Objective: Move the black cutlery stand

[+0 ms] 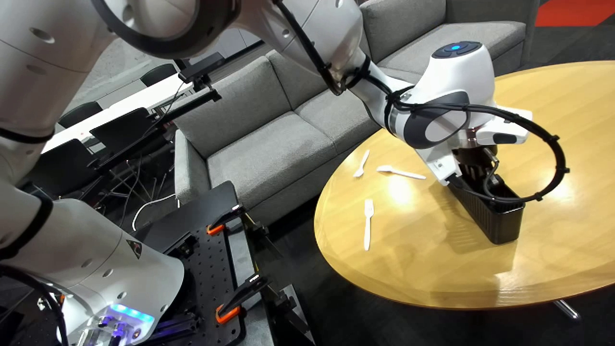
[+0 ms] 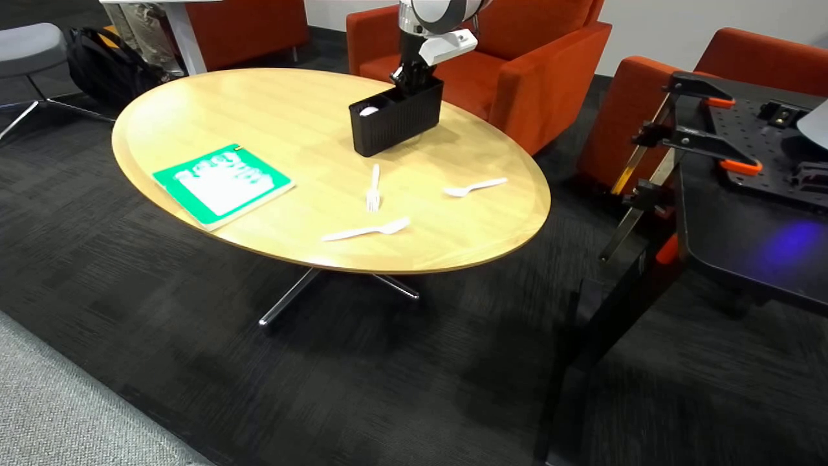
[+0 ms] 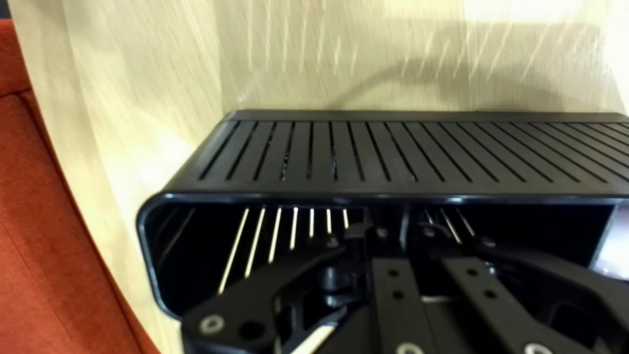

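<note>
Wrist view: the gripper (image 3: 405,230) reaches into the black cutlery stand (image 3: 368,157), its fingers (image 3: 397,295) close together, either side of a divider (image 3: 404,238); whether they press on it cannot be told. The end compartment at the right holds a white object (image 3: 616,246), kind unclear. In both exterior views the stand rests upright on the wooden table (image 2: 272,103). Three white utensils (image 1: 368,226) lie apart from it. A wide stretch of wood separates the stand from a green booklet (image 2: 223,182) at the rim. Past the stand's other end, the table edge is near, then an orange armchair (image 2: 556,77).
</note>
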You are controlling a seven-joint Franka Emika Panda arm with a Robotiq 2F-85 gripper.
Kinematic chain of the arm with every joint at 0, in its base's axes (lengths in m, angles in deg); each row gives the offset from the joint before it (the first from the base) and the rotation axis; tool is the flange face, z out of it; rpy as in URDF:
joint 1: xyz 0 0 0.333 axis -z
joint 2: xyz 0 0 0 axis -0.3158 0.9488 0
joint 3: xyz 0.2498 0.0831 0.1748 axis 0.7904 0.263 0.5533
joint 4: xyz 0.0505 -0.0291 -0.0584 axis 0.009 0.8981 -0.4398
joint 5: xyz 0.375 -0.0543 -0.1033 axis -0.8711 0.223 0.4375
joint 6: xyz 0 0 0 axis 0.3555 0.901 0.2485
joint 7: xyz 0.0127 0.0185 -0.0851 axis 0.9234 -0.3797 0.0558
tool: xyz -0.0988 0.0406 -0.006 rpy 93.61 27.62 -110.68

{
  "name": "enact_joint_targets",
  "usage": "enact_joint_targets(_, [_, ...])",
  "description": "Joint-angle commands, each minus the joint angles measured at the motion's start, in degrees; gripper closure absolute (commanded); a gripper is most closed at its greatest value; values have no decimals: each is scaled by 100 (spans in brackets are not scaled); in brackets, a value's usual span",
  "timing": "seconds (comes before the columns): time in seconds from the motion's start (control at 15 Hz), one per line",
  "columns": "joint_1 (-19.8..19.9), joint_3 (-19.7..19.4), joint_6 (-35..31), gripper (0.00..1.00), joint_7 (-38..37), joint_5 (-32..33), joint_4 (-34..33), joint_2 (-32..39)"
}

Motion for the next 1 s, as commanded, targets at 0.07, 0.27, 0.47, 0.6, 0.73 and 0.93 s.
enact_joint_targets(0.07, [84,96,109,70,-150,-105,-314,132])
enact_joint_targets(0.27, [69,85,90,50,-160,-116,-340,120])
enact_joint_targets(0.47, [23,59,105,26,-140,-89,-169,-73])
enact_joint_targets(0.6, [-15,33,94,11,-81,-39,17,-246])
enact_joint_targets(0.73, [-25,43,40,0,-60,-37,221,-456])
enact_joint_targets(0.93, [-57,32,-37,0,-57,-38,608,-860])
